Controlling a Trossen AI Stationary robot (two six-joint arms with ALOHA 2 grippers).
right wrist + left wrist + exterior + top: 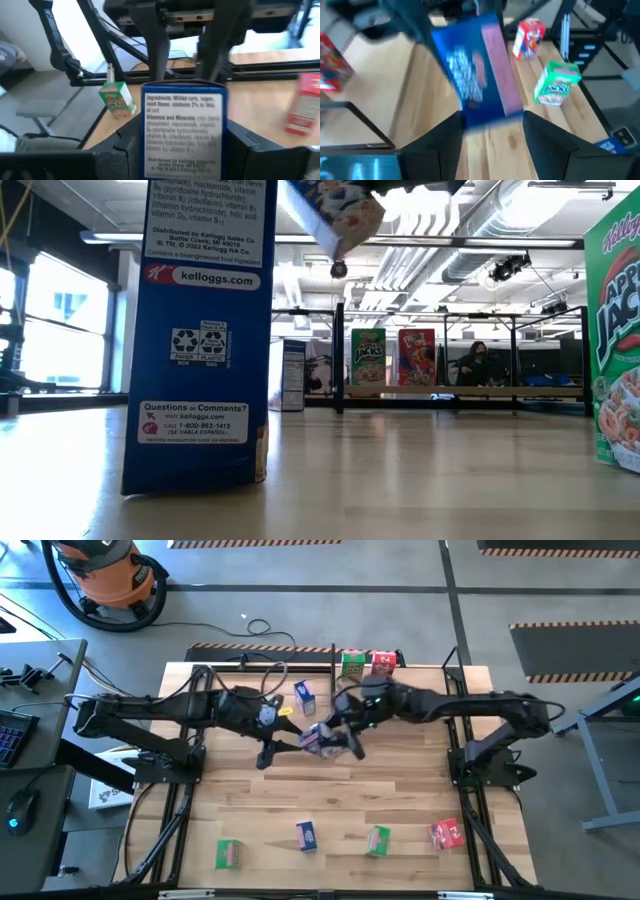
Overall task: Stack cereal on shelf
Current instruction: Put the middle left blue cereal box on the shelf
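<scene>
Above the table's middle, the right gripper (185,145) clasped one small blue cardboard cereal box (322,737); mistimed release risked dropping it short of the black wire shelf (333,658).

Three blue cereal boxes (305,696), three green (352,664), two red (382,662), seemingly; one shelf (332,658).

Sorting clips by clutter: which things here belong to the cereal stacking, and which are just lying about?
Job: held blue box, in right gripper; shelf, with green box, red box; table boxes: rear blue, front-left green, front blue, front-right green, front red.
Lying about: orange vacuum, floor cable, mouse.
</scene>
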